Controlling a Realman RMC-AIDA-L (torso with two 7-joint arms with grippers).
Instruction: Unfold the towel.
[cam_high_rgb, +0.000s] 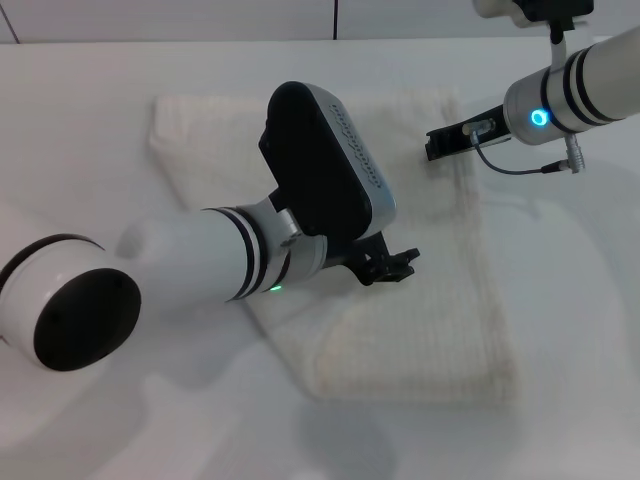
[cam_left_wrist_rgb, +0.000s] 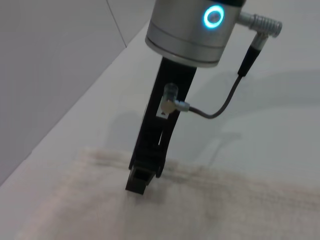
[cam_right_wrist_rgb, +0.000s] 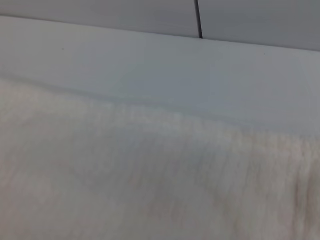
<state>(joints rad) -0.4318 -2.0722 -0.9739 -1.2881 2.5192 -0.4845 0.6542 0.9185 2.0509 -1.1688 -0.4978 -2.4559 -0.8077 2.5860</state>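
The white ribbed towel (cam_high_rgb: 430, 320) lies folded on the white table, reaching from the far left to the near right. No label tag shows. My left gripper (cam_high_rgb: 400, 265) hangs low over the middle of the towel, and the left wrist housing hides part of the cloth. My right gripper (cam_high_rgb: 432, 148) is at the towel's far right edge. In the left wrist view the right gripper (cam_left_wrist_rgb: 139, 184) points down with its black fingers together, its tip touching the towel's (cam_left_wrist_rgb: 225, 210) edge. The right wrist view shows only the towel (cam_right_wrist_rgb: 125, 175) close up, with the table behind it.
The white table (cam_high_rgb: 90, 120) runs all around the towel. A pale wall with a dark vertical seam (cam_right_wrist_rgb: 198, 20) stands behind the table's far edge. My left forearm (cam_high_rgb: 120, 290) crosses the near left of the table.
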